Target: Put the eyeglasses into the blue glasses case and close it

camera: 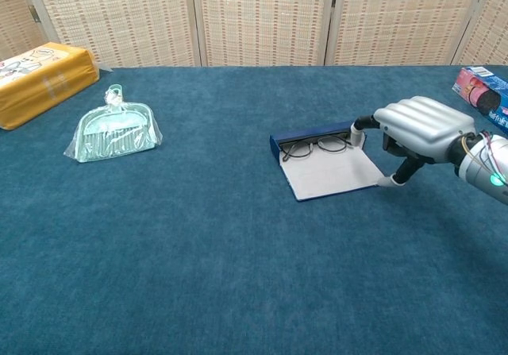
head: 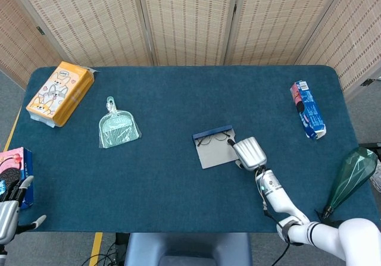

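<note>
The blue glasses case [head: 214, 147] [camera: 324, 167] lies open near the table's middle, its pale lid flat toward me. The eyeglasses [head: 215, 138] [camera: 316, 144] lie in the tray at its far edge. My right hand [head: 248, 153] [camera: 418, 125] hovers low at the case's right side, holding nothing, fingers bent down; one fingertip touches the lid's right corner and another reaches the tray's right end. My left hand [head: 10, 213] shows only in the head view, at the bottom left off the table edge, fingers spread and empty.
A green dustpan in plastic [head: 118, 127] [camera: 116, 131] lies left of centre. An orange box [head: 59, 92] [camera: 40, 80] sits far left, a blue cookie pack [head: 308, 108] [camera: 482, 90] far right, a pink and blue box [head: 16, 174] at the left edge. A green faceted object [head: 353, 172] stands off the right side.
</note>
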Robot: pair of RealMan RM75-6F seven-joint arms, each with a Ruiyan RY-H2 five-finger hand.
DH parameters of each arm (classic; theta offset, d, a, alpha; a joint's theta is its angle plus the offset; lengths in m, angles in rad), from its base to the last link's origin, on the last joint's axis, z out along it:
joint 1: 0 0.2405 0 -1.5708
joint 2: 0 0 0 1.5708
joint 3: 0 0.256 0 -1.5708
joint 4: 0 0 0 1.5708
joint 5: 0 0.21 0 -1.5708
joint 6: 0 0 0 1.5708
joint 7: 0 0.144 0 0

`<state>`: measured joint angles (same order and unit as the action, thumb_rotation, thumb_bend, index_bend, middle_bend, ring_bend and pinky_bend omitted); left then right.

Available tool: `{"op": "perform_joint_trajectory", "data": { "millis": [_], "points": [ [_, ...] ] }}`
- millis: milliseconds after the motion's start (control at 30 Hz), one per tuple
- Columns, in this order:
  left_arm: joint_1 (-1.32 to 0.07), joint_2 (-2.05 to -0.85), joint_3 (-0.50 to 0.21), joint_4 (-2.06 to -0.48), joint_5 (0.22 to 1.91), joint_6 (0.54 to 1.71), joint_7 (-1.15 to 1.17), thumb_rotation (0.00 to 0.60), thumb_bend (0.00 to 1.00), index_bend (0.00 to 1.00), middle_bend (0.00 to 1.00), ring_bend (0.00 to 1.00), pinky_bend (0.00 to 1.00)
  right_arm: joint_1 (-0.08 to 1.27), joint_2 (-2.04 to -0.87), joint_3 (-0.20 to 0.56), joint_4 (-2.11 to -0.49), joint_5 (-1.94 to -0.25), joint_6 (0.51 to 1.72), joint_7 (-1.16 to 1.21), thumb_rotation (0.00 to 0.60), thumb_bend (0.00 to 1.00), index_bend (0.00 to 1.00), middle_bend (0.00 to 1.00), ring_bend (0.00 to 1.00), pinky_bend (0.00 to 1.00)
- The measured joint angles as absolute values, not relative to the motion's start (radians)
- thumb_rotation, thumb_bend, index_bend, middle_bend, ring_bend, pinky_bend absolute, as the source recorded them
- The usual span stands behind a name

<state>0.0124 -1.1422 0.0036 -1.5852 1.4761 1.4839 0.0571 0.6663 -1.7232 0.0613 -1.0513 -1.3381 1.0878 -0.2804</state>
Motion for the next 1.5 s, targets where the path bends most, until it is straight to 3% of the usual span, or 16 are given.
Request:
{"op": "perform_joint_trajectory", "data": {
  "millis": [733, 967, 1367, 1500],
  "points": [
    [0.017, -1.143, 0.009, -1.576, 1.470, 1.486, 0.051, 0.600, 0.16, 0.09, 0.15, 0.11, 0.28, 0.667, -1.810, 0.092, -0.917, -1.369, 1.044, -0.258, 0.600, 0.15, 0.34, 1.00, 1.00, 0.85],
    [0.016, -1.142, 0.012, -1.574, 1.471, 1.484, 0.051, 0.600, 0.16, 0.09, 0.15, 0.11, 0.28, 0.672, -1.816, 0.101, -0.904, -1.380, 1.040, -0.250, 0.600, 0.23, 0.36, 1.00, 1.00, 0.85],
    [0.014, -1.142, 0.014, -1.573, 1.471, 1.478, 0.052, 0.600, 0.16, 0.09, 0.15, 0.11, 0.28, 0.696, -1.787, 0.124, -0.955, -1.387, 1.020, -0.255, 0.600, 0.25, 0.36, 1.00, 1.00, 0.85],
    [0.015, -1.143, 0.012, -1.573, 1.467, 1.480, 0.053, 0.600, 0.16, 0.09, 0.15, 0.11, 0.28, 0.710, -1.783, 0.139, -0.972, -1.388, 1.019, -0.264, 0.600, 0.32, 0.38, 1.00, 1.00, 0.85]
  ]
}}
